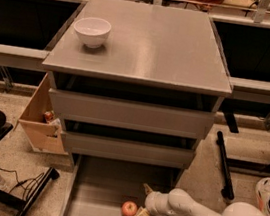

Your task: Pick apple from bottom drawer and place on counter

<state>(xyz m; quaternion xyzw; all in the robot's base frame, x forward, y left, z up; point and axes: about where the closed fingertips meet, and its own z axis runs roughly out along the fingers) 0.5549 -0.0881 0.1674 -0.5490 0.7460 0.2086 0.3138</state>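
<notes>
The apple (129,210), small and red with yellowish patches, lies on the floor of the pulled-out bottom drawer (98,185), near its front right. My gripper (143,202) is down inside the drawer just to the right of the apple, open, with one tan fingertip (147,188) behind and the other (139,215) close beside the apple. The white arm (195,215) reaches in from the lower right. The counter (155,42) is the flat grey top of the cabinet, above the two closed upper drawers.
A white bowl (92,31) stands on the counter's left side. A wooden box (40,116) leans against the cabinet's left side. Cables and a black stand (7,182) lie on the floor at left. A black frame leg (223,164) stands at right.
</notes>
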